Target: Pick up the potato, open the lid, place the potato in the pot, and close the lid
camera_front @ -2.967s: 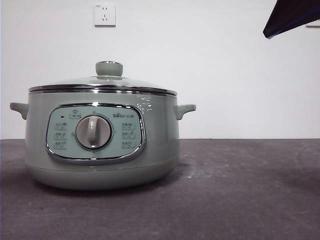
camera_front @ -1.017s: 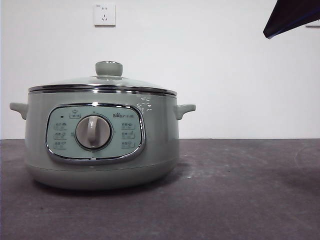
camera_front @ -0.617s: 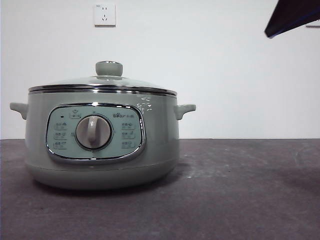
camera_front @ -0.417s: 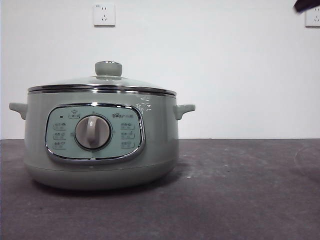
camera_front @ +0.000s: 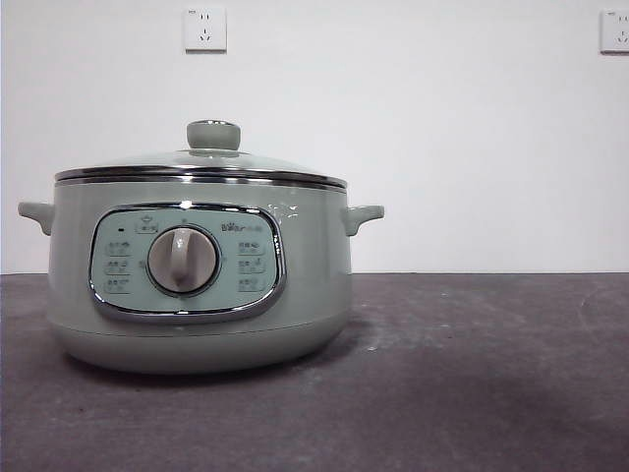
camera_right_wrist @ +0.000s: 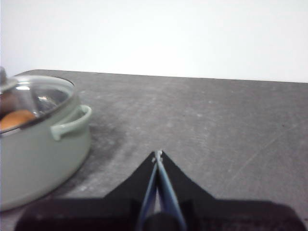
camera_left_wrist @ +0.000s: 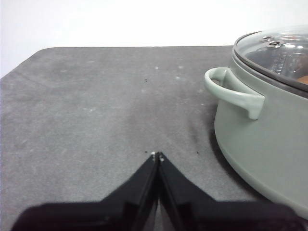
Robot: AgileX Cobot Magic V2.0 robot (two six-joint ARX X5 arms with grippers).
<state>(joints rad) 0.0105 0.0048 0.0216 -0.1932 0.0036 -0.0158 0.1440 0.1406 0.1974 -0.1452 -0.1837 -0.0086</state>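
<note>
Above the bare dark table [camera_left_wrist: 86, 110], you have the left gripper [camera_left_wrist: 157, 155] hanging with its two black jaws pressed together tip to tip and nothing between them; the pot [camera_left_wrist: 260, 144] sits off to one side of it, one side handle [camera_left_wrist: 233, 91] turned toward its camera. Your right gripper [camera_right_wrist: 158, 153] is in the same state, jaws closed flat against each other with nothing held, over open tabletop on the pot's other side, well apart from the cooker.

Move outward and you reach the pot itself: it stands upright on the table, its chrome-framed control panel [camera_front: 187, 261] and grey dial [camera_front: 183, 260] facing the front camera, a small handle sticking out at each side. The lid [camera_front: 201, 165] sits level on the pot, steel rim seated all round, with the pale-green knob [camera_front: 213, 135] on top.

You can find the potato [camera_right_wrist: 17, 118] through the glass in the right wrist view: an orange-brown shape lying inside the pot, under the lid. A sliver of the same orange shows at the edge of the left wrist view.

Neither arm appears in the front view. Two wall sockets [camera_front: 204, 29] sit high on the white wall behind.
</note>
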